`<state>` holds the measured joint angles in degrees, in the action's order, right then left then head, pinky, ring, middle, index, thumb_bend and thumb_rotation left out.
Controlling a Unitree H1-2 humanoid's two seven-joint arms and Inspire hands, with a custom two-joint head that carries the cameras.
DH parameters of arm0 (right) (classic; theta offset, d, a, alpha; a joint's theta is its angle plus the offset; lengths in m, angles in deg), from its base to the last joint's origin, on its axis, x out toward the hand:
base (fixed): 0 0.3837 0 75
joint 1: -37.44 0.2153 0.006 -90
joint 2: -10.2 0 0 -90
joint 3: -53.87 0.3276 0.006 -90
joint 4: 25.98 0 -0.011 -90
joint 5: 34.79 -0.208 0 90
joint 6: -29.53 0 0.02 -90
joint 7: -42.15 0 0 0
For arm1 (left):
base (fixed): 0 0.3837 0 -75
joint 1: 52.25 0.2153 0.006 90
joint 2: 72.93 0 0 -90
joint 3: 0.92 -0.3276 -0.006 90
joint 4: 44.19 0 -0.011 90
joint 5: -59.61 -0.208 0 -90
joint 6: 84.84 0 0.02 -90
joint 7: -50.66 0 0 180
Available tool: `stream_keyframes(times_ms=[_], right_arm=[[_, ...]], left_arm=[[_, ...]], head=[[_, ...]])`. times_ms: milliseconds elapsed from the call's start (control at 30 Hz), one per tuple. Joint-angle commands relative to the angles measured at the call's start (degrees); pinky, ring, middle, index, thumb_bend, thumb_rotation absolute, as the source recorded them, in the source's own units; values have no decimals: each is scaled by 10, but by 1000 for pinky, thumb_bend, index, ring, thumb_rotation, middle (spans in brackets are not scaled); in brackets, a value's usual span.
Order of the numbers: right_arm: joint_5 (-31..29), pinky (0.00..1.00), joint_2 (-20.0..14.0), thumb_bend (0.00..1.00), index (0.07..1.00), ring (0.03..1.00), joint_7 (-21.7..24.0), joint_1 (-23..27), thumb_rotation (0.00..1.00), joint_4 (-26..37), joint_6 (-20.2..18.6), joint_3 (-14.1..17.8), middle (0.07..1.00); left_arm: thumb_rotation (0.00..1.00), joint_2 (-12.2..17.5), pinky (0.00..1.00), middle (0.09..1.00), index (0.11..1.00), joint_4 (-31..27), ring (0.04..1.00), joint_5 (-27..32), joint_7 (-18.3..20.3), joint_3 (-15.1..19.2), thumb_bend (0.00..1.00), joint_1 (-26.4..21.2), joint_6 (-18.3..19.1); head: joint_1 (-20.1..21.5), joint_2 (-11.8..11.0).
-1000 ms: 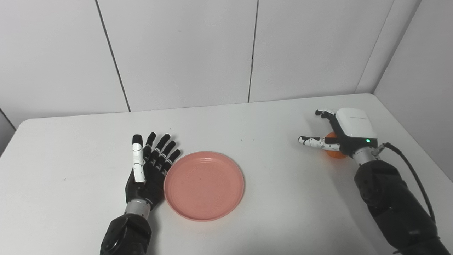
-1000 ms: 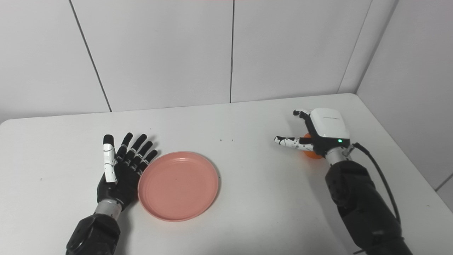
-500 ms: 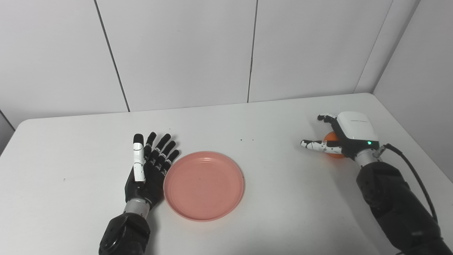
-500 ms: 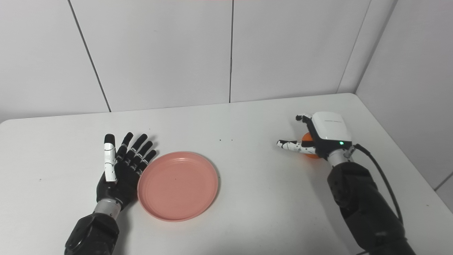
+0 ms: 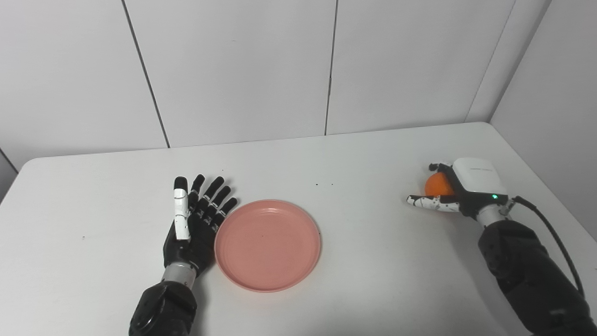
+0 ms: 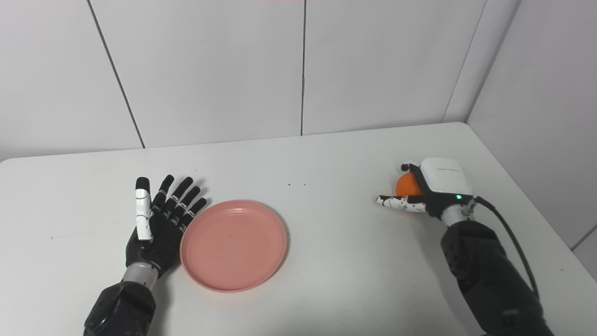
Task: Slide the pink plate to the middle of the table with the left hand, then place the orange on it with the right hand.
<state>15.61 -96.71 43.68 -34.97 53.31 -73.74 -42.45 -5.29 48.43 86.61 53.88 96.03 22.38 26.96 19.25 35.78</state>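
Right hand (image 5: 459, 191) — fingers apart | orange (image 5: 436, 185) against its palm

Black arms; left hand (image 5: 193, 224) black, right hand (image 5: 466, 189) white-backed, cabled.

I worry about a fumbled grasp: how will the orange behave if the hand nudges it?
Being round, the orange will probably roll on the smooth table. It looks firm, so it likely keeps its shape. The right robot hand is only partly around it.
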Motion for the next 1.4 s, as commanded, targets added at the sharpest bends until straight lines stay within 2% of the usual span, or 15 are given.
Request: stream_keyframes(times_ms=[0, 133, 200, 267, 367, 467, 600, 667, 867, 1067, 1367], right_arm=[[-3, 735, -10, 794, 746, 727, -16, 12, 792, -10, 3, 0, 757], [-5, 695, -5, 786, 728, 694, -29, 22, 765, -43, 10, -17, 731], [-12, 613, -2, 790, 708, 666, -29, 24, 771, -50, 7, -21, 711], [-16, 538, -1, 790, 633, 605, -34, 24, 756, -54, 7, -23, 643], [-19, 361, 0, 790, 451, 402, -55, 24, 723, -71, 15, -29, 448], [-25, 309, 0, 781, 388, 347, -61, 24, 705, -80, 14, -36, 394], [-28, 161, -1, 679, 270, 206, -76, 25, 498, -93, 24, -45, 272], [-31, 120, -3, 616, 253, 167, -85, 25, 447, -97, 31, -50, 235], [-33, 95, -9, 581, 250, 148, -84, 23, 371, -97, 30, -66, 211], [-47, 93, -12, 561, 243, 148, -77, 19, 299, -79, 28, -68, 209], [-57, 85, -19, 579, 226, 134, -75, 8, 189, 1, 31, -53, 191]], left_arm=[[800, -2, 852, 879, 974, 12, 891, -11, -20, 0, 788, 17, 28], [799, -3, 823, 873, 974, 10, 888, -14, -24, -1, 788, 17, 27], [806, -2, 841, 880, 983, 9, 892, -14, -22, -1, 782, 18, 28], [815, -2, 846, 884, 987, 7, 893, -14, -22, -3, 776, 20, 28], [810, -4, 831, 880, 975, 7, 885, -16, -26, -2, 784, 20, 31], [802, -5, 830, 879, 972, 7, 885, -15, -28, -1, 786, 18, 30], [789, -7, 828, 878, 968, 5, 879, -12, -31, 1, 791, 15, 33], [794, -8, 839, 882, 974, 6, 880, -10, -31, 2, 780, 16, 33], [796, -6, 816, 871, 963, 9, 870, -14, -32, -1, 785, 20, 31], [790, -6, 790, 866, 965, 6, 864, -16, -33, -4, 795, 21, 33], [792, -9, 763, 851, 952, 9, 856, -22, -35, -7, 802, 21, 30]], head=[[-3, 1], [-2, 3], [-4, 3], [-6, 3], [-10, 4], [-10, 5], [-10, 10], [-11, 8], [-15, 4], [-20, 7], [-31, 9]])
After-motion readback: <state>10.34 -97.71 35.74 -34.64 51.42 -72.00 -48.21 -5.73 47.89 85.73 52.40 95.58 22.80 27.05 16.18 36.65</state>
